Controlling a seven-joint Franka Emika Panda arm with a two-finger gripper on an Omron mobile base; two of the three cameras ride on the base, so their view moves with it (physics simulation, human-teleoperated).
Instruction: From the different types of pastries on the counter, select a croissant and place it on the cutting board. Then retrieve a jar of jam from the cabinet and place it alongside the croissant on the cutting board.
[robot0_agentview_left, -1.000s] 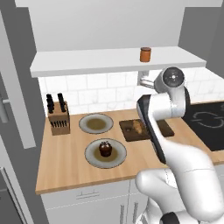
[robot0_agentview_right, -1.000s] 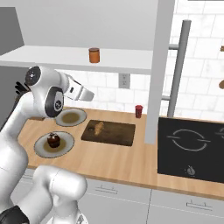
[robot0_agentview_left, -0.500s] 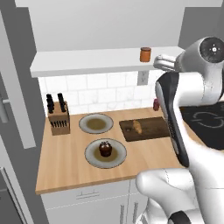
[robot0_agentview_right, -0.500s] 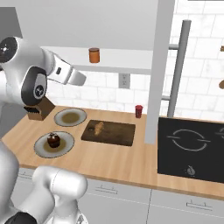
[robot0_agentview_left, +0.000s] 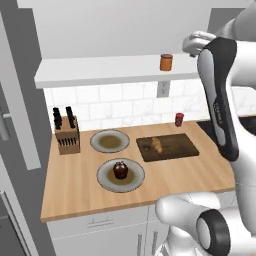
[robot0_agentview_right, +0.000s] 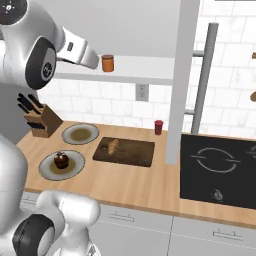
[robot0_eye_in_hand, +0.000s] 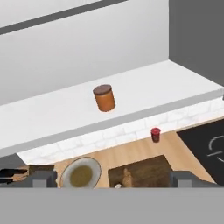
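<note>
Raised since a moment ago, the hand (robot0_eye_in_hand: 112, 181), fingers spread, faces the orange, dark-lidded jar of jam (robot0_eye_in_hand: 104, 98).

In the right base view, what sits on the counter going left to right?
Knife block → plate with the cupcake → bare plate → cutting board carrying the croissant → red canister → cooktop.

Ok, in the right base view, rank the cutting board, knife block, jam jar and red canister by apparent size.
Largest to smallest:
1. cutting board
2. knife block
3. jar of jam
4. red canister
The last two look close; differing distance from the camera makes that order unsure.
</note>
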